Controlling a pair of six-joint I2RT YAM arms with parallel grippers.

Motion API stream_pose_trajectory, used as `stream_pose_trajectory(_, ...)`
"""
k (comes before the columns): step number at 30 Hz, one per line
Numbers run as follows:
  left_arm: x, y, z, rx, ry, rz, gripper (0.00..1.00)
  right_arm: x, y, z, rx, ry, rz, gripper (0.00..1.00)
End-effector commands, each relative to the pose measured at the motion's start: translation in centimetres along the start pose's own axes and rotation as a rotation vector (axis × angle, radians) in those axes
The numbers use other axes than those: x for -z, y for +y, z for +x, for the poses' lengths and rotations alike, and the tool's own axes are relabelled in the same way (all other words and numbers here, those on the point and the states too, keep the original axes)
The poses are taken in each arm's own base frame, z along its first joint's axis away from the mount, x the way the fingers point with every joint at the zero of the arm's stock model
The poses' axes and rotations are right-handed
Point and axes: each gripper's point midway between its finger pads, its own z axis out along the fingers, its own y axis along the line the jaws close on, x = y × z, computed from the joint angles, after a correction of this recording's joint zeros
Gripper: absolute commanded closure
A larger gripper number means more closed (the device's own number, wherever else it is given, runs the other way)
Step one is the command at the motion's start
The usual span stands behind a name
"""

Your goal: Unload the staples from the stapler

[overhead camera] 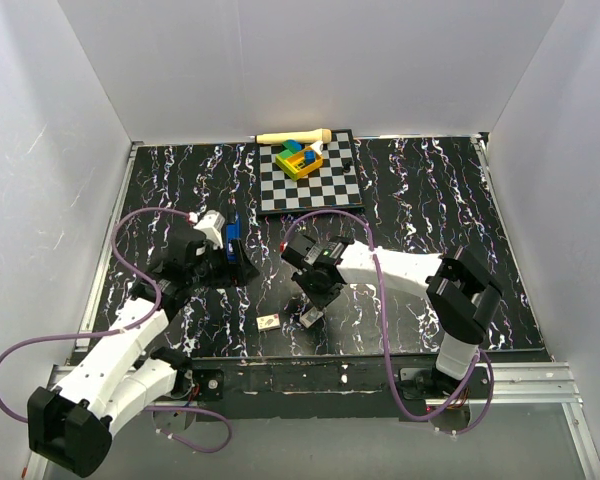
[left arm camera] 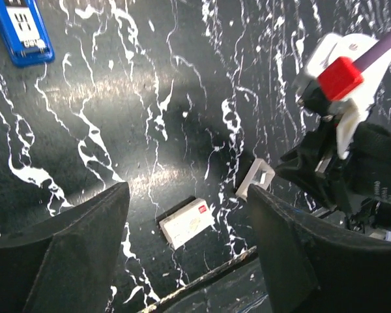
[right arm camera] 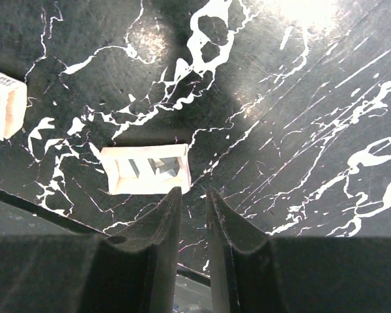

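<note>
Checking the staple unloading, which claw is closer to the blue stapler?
Left. The left claw sits just beside the stapler; the right claw is farther off, at the small open white tray.

A black table point(overhead camera: 420, 190) veined with white carries everything. The blue stapler point(overhead camera: 236, 243) lies flat left of centre. A checkerboard point(overhead camera: 325, 190) sits toward the far edge, with a wooden stick point(overhead camera: 292, 136) just beyond it. Near the front edge a small white box point(overhead camera: 269, 321) with a red label lies near an open white tray point(right arm camera: 146, 169).
</note>
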Motion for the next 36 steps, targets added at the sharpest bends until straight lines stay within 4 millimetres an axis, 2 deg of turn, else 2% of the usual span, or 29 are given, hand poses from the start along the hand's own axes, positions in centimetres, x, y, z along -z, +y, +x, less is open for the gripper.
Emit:
stream_pose_trajectory(1, 0.0, 0.7, 2.2, 0.066, 0.05, -0.035, 0.38, 1.0, 0.9, -0.9, 0.016, -0.049, -0.065, 0.71)
stream_pose_trajectory(2, -0.1, 0.8, 2.7, 0.073, 0.062, -0.036, 0.47, 0.9, 1.0, -0.9, 0.018, -0.048, -0.068, 0.71)
stream_pose_trajectory(3, -0.1, 0.9, 3.1, 0.085, 0.07, -0.042, 0.63, 0.9, 1.1, -0.8, 0.019, -0.044, -0.071, 0.71)
stream_pose_trajectory(4, -0.1, 0.9, 3.5, 0.091, 0.076, -0.04, 0.74, 0.9, 1.1, -0.9, 0.016, -0.047, -0.073, 0.71)
stream_pose_trajectory(7, -0.1, 0.5, 4.5, 0.116, 0.098, -0.025, 0.99, 0.5, 1.1, -0.6, 0.017, -0.04, -0.077, 0.71)
stream_pose_trajectory(16, -0.7, -0.4, 8.8, 0.173, 0.192, 0.022, 1.0, 0.5, 0.6, -1.0, 0.006, -0.059, -0.049, 0.69)
stream_pose_trajectory(24, -0.8, 1.6, 11.7, 0.249, 0.251, -0.095, 1.0, 0.1, 0.1, -1.4, -0.014, -0.059, -0.051, 0.68)
stream_pose_trajectory(31, -1.3, 2.7, 12.9, 0.257, 0.284, -0.149, 1.0, -0.2, -0.4, -1.8, -0.036, -0.05, -0.037, 0.67)
stream_pose_trajectory(36, -1.6, 3.0, 13.8, 0.252, 0.315, -0.152, 1.0, -0.3, 0.3, -2.1, -0.031, -0.056, -0.078, 0.67)
